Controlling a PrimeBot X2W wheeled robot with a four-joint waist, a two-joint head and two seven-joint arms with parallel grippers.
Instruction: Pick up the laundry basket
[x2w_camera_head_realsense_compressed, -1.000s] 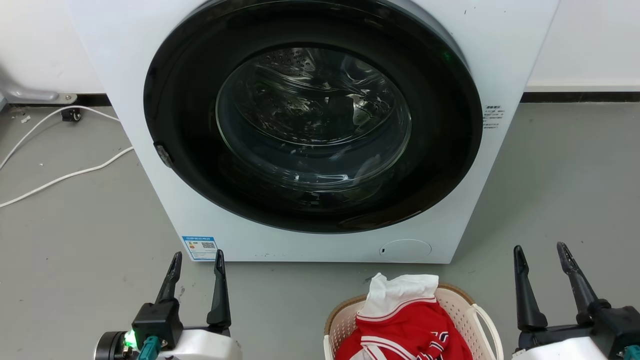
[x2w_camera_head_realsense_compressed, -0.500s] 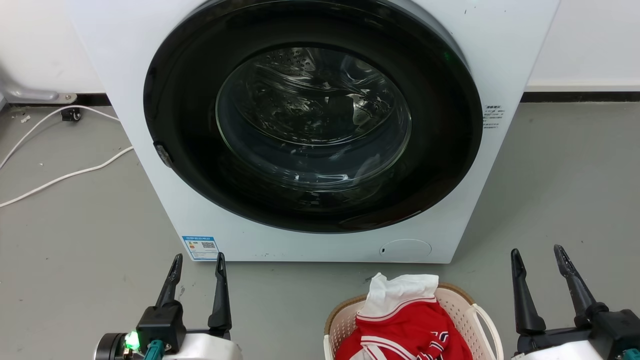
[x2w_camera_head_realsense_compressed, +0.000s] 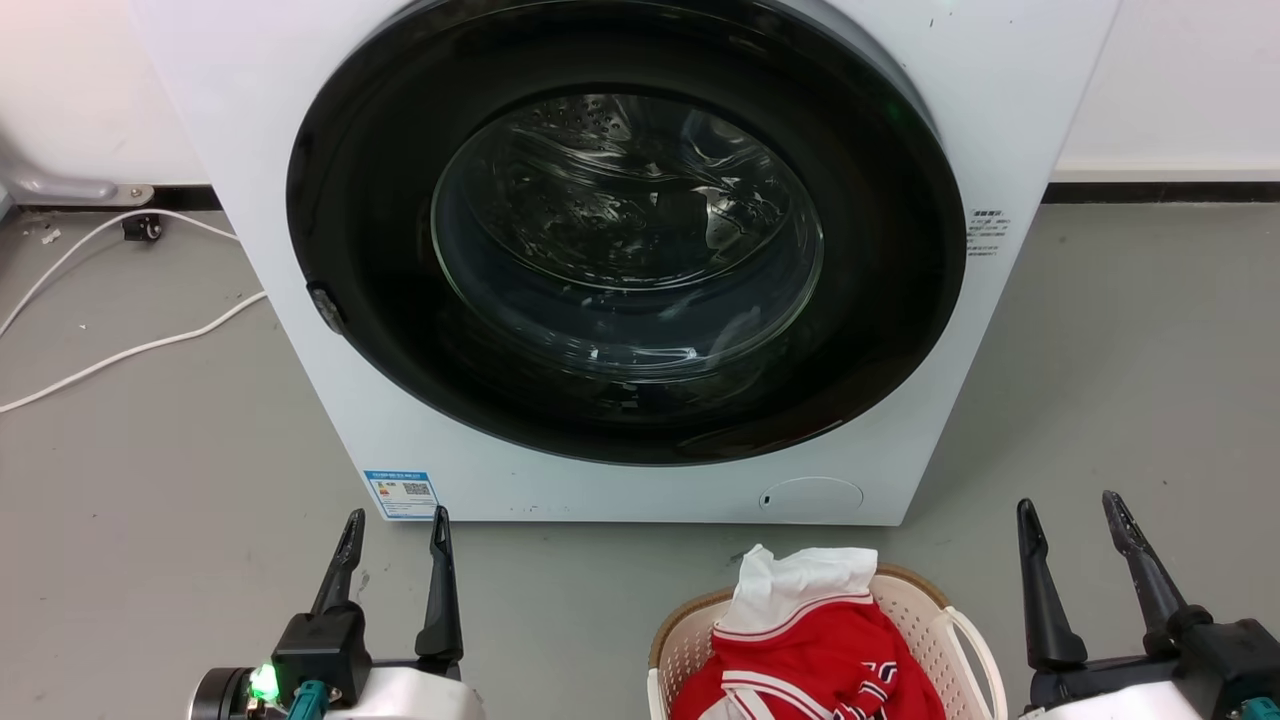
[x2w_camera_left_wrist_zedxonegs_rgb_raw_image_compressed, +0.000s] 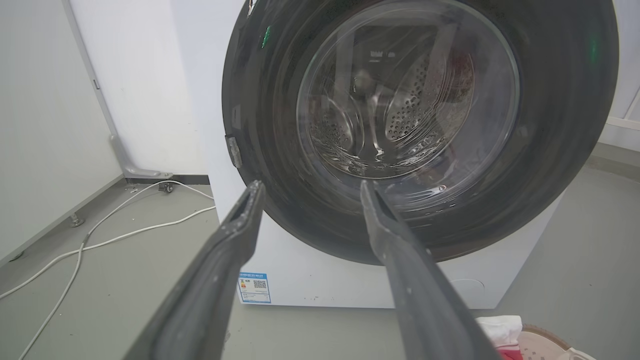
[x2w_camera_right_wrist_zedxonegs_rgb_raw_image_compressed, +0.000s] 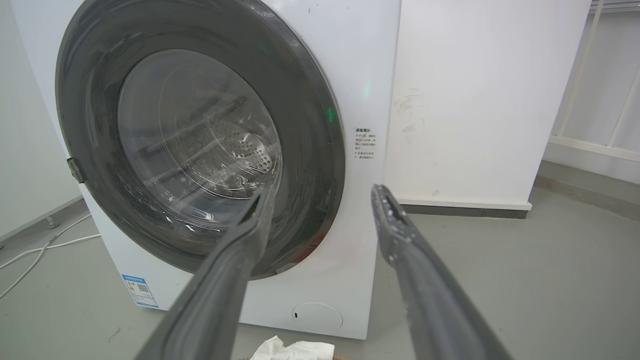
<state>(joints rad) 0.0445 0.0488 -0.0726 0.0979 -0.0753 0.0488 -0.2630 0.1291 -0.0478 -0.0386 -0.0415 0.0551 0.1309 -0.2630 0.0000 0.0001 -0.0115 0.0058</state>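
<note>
While both arms sit low in the head view, the left gripper (x2w_camera_head_realsense_compressed: 395, 515) stands at the lower left with its two dark fingers pointing up the frame, a moderate gap between them and nothing in it. The right gripper (x2w_camera_head_realsense_compressed: 1068, 502) stands at the lower right, its fingers spread slightly wider and likewise empty. Between the two, at the bottom edge right of centre, sits the laundry basket (x2w_camera_head_realsense_compressed: 915, 612) on the grey floor (x2w_camera_head_realsense_compressed: 180, 500), cut off by the frame's lower border. Its brown rim and perforated cream wall show, and a loop handle curves out on its right side, near the right gripper but apart from it. A red garment (x2w_camera_head_realsense_compressed: 815, 660) with white stripes fills the basket, and a white cloth (x2w_camera_head_realsense_compressed: 800, 578) lies on top, spilling over the far rim. Just beyond the basket stands the white washer (x2w_camera_head_realsense_compressed: 1010, 90), taking up the upper middle of the frame, its round dark door (x2w_camera_head_realsense_compressed: 380, 330) shut over the glass. A blue sticker (x2w_camera_head_realsense_compressed: 400, 493) sits at the washer's lower left corner, just above the left gripper's fingertips in the picture. At the left edge a white cable (x2w_camera_head_realsense_compressed: 130, 350) trails across the floor.
</note>
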